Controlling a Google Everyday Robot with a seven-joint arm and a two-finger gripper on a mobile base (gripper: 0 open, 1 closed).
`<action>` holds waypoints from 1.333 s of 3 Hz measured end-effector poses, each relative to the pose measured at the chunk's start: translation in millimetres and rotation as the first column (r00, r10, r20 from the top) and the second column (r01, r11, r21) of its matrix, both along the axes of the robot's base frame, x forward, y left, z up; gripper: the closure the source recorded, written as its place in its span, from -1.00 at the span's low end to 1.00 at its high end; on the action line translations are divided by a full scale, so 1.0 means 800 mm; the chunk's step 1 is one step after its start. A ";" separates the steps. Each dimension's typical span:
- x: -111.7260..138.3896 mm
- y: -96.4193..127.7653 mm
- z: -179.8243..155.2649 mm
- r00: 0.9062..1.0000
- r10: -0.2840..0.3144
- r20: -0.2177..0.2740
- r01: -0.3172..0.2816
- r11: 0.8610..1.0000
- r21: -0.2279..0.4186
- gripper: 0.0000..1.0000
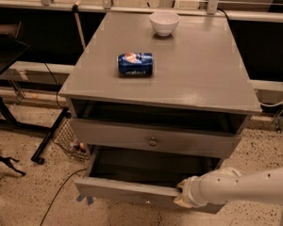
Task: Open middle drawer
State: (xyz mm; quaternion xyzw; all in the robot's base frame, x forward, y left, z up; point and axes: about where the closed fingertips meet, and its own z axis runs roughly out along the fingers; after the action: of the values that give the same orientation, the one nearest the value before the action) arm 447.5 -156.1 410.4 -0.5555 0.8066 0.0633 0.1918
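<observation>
The grey cabinet (179, 79) has a dark gap under its top, then a taller-fronted drawer (113, 135) with a round knob, which is closed. Below it the middle drawer (118, 189), wide and shallow, stands pulled out towards me with its dark inside showing. My gripper (180, 197), at the end of the white arm coming in from the lower right, sits at the top edge of this drawer's front, right of centre. The lowest drawer is hidden beneath the pulled-out one.
A blue can (135, 63) lies on its side on the cabinet top, and a white bowl (164, 22) stands at the back. A black stand's legs (42, 145) and a wire basket (68, 138) are on the speckled floor to the left. A cable (61, 192) runs along the floor.
</observation>
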 end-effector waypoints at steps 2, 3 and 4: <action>-0.030 0.000 0.004 1.000 -0.012 -0.007 0.012 1.000 0.011 1.00; -0.052 0.003 -0.007 0.999 -0.034 -0.023 0.036 0.998 0.048 1.00; -0.052 0.003 -0.005 0.999 -0.035 -0.023 0.036 0.998 0.048 1.00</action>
State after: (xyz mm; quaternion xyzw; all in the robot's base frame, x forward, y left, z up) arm 405.6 -153.5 406.4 -0.5357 0.8166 0.0856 0.1972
